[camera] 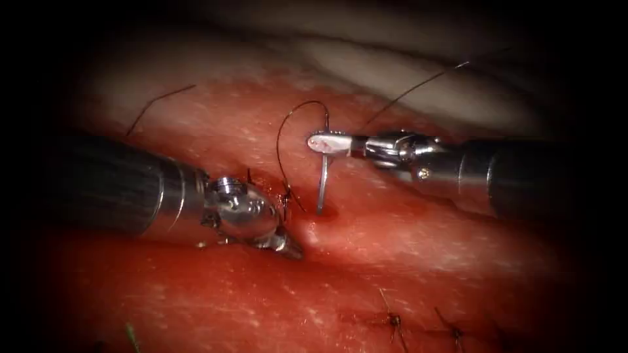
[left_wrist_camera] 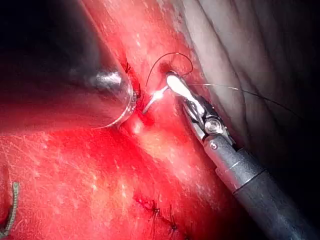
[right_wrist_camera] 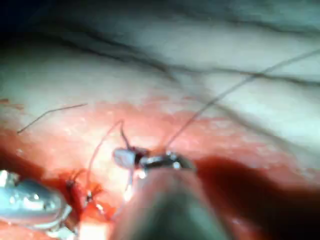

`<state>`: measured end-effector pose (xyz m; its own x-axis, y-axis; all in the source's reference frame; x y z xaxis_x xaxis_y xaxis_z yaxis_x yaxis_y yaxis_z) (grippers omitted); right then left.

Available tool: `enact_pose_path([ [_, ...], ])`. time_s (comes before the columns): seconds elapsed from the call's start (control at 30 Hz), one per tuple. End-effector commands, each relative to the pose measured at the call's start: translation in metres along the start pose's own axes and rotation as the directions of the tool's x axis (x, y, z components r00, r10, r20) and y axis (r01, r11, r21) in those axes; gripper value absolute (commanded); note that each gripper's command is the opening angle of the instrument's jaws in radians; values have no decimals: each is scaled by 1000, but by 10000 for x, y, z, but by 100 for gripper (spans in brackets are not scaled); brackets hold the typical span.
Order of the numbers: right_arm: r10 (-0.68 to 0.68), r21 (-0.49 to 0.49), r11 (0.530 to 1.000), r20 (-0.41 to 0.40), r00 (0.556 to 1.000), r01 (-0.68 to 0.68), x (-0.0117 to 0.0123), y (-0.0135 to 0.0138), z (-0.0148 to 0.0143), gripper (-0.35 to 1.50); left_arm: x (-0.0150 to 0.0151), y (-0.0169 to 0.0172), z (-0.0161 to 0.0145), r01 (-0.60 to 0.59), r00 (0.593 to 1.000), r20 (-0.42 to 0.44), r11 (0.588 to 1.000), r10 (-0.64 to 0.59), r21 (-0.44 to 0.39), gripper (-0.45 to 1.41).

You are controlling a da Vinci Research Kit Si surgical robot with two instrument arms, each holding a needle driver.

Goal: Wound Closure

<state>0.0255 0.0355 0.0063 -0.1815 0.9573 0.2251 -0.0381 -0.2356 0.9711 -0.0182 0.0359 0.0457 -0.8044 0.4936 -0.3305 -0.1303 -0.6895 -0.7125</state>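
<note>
My right tool [camera: 327, 142] reaches in from the right with its jaws shut on the curved needle [camera: 322, 183] near its thread end. The needle runs straight down from the jaws, and its point is buried in the tissue [camera: 405, 235] just right of the cut. Dark thread [camera: 280, 140] loops up from the needle's rear end and back down to the cut beside an earlier stitch [camera: 286, 196]. My left tool [camera: 289, 247] lies on the left with its shut tip pressed against the tissue beside the needle's entry. The left wrist view also shows the right tool [left_wrist_camera: 175, 85] and needle [left_wrist_camera: 152, 100].
A long strand of thread [camera: 418, 85] trails up and to the right over pale skin. A loose thread end [camera: 157, 101] lies at the upper left. Two finished stitches [camera: 394, 320] sit at the lower right. Red fluid wets the tissue around the cut.
</note>
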Motion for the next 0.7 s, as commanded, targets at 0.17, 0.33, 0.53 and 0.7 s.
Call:
enact_pose_path([
  [0.17, 205, 49, 977, 26, 978, -206, -3, 0, 17, -35, -1, 1, 7, 0, 1000, 0, 1000, 0, -4, -26],
  [0.33, 284, 47, 957, 52, 957, -287, -8, -1, 17, -35, -1, 0, 7, 0, 1000, 0, 1000, 0, -4, -26],
  [0.53, 309, 28, 949, 88, 947, -313, -17, -3, 16, -35, -1, 0, 5, -1, 1000, 1, 1000, 1, -9, -26],
  [0.7, 341, 20, 938, 106, 934, -345, -23, -9, 16, -35, -1, -1, 4, -1, 1000, 1, 1000, 1, -10, -26],
])
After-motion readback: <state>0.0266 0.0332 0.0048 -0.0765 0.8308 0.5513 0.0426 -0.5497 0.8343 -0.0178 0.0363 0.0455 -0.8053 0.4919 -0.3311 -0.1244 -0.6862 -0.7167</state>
